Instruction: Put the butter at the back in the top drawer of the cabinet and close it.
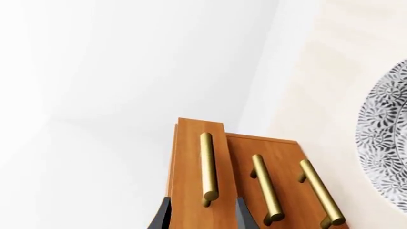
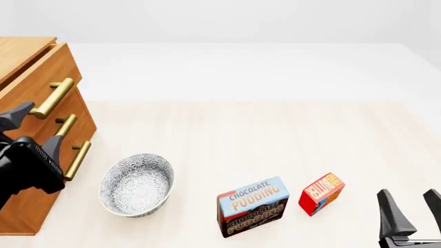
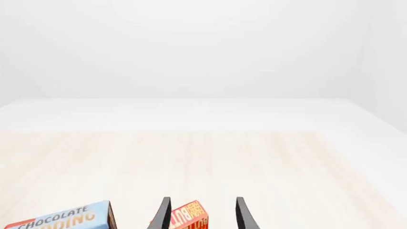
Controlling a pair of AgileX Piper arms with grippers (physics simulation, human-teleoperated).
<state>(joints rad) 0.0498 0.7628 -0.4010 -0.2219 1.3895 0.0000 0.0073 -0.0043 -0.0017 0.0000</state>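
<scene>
The butter (image 2: 321, 194) is a small red box that stands on the table front right; it also shows in the right wrist view (image 3: 188, 217). My right gripper (image 2: 410, 206) is open, to the right of the butter and nearer to me, not touching it. The cabinet (image 2: 20, 51) stands at the far left. Its top drawer (image 2: 34, 77) sticks out slightly past the two lower fronts. My left gripper (image 2: 28, 114) is open, with a finger on each side of the near end of the drawer's brass handle (image 1: 207, 162).
A patterned bowl (image 2: 136, 184) sits just right of the cabinet. A blue-and-brown Chocolate Pudding box (image 2: 252, 205) stands left of the butter. The two lower drawers have similar brass handles (image 1: 267, 191).
</scene>
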